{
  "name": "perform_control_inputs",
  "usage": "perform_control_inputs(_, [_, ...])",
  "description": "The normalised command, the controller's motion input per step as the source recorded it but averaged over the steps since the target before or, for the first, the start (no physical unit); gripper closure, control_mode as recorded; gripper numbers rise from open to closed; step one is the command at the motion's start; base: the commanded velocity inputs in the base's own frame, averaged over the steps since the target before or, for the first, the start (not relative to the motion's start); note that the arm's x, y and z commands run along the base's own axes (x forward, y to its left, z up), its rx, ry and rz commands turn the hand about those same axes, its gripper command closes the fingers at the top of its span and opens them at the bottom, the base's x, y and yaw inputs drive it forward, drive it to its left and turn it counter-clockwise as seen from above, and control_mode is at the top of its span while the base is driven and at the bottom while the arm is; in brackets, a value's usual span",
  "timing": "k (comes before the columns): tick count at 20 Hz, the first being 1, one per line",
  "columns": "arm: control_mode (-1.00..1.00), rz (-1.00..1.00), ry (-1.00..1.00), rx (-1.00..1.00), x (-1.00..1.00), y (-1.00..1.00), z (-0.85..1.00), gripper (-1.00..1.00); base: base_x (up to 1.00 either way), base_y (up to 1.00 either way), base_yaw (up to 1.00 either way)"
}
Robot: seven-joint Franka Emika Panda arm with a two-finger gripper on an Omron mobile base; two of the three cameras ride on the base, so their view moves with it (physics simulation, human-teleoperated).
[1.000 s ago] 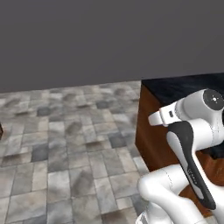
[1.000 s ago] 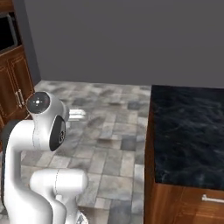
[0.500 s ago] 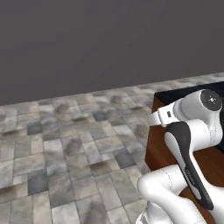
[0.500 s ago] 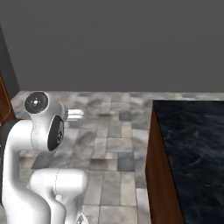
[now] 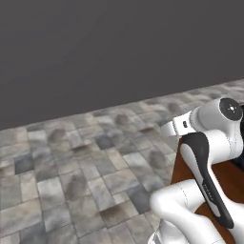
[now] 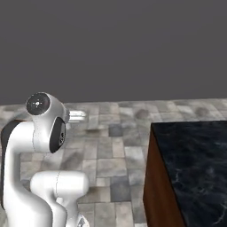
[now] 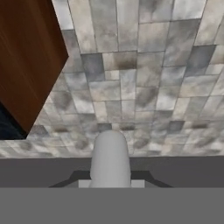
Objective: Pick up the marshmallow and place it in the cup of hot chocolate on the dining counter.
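The whole scene shifts because the base turns. The black marble tabletop [image 6: 195, 164] now sits lower than a second ago, and the wooden cabinets at the left edge are gone.

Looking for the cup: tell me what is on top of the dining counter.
On the dining counter, the stretch of black, white-veined top in the right base view bears nothing. The rest runs past the picture's edge, so cup and marshmallow cannot be placed.

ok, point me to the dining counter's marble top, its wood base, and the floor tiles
Marble top [image 6: 195, 159]: right base view, on the black white-veined upper surface.
Wood base [image 7: 26, 57]: hand view, on the brown side panel.
Floor tiles [image 5: 71, 162]: left base view, on the grey stone tiling left of the arm.
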Motion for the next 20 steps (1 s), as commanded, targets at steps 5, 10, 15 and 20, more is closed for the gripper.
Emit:
perform_control_inputs(5, [1.00,0.00,0.00,0.00,0.00,0.00,0.00,1.00,1.00,0.18,-0.26])
perform_control_inputs(10, [1.00,0.00,0.00,0.00,0.00,0.00,0.00,1.00,1.00,0.23,-0.35])
perform_control_inputs(15, [1.00,0.00,0.00,0.00,0.00,0.00,0.00,1.00,1.00,0.38,-0.48])
perform_control_inputs(20, [1.00,0.00,0.00,0.00,0.00,0.00,0.00,1.00,1.00,0.45,-0.53])
